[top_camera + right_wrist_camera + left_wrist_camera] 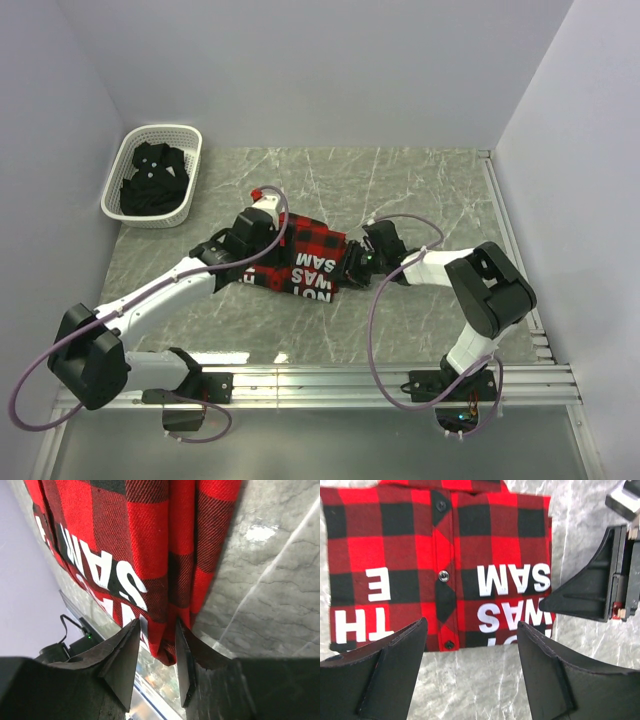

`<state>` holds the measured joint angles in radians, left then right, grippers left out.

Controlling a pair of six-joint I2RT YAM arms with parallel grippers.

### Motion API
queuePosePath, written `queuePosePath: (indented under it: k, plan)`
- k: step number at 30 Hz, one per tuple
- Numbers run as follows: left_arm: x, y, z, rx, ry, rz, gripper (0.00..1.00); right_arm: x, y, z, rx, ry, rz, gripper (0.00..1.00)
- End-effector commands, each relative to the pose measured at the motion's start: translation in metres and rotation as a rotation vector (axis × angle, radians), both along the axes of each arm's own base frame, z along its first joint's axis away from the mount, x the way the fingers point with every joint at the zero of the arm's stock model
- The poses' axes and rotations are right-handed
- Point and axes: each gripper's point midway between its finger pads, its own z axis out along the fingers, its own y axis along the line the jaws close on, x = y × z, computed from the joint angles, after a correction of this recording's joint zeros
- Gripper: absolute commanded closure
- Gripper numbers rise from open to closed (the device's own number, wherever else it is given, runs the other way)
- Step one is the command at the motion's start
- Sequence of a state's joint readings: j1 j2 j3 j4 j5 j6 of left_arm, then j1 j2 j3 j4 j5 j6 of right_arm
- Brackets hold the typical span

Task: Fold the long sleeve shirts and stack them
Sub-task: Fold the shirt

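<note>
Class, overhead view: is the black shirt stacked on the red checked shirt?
No: the black shirt lies in the white basket, apart from the red checked shirt.

Top view, high behind the arms [150, 300], takes in the whole bench [430, 190]. Left wrist stares straight down past the left claw [470, 627]; right wrist, closer, skims past the right claw [156, 630]. All share the flannel shirt [312, 250].

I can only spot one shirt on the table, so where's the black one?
In the overhead view, the black shirt lies bundled in the white basket at the far left corner of the table, well apart from the red checked shirt in the middle.
</note>
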<state>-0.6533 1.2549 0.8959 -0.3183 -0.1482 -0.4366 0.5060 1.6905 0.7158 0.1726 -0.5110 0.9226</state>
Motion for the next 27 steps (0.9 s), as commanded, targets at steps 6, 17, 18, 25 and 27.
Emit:
queuePosePath:
  k: [6, 17, 18, 25, 27]
  plan:
    - [-0.015, -0.032, 0.014, -0.09, -0.056, -0.078, 0.22, -0.011, 0.02, 0.01, 0.171, 0.048, 0.049, 0.57]
    - [-0.046, -0.072, 0.01, -0.01, -0.11, -0.243, 0.21, 0.01, -0.018, 0.042, 0.065, -0.095, -0.005, 0.55]
    - [-0.048, -0.074, 0.008, 0.002, -0.113, -0.257, 0.21, 0.017, -0.028, 0.042, 0.011, -0.14, -0.026, 0.53]
    - [-0.062, -0.102, -0.007, 0.168, -0.165, -0.352, 0.21, 0.026, -0.115, 0.051, -0.171, -0.2, -0.281, 0.43]
    - [-0.059, -0.107, -0.022, 0.262, -0.167, -0.344, 0.21, 0.026, -0.139, 0.049, -0.204, -0.193, -0.347, 0.38]
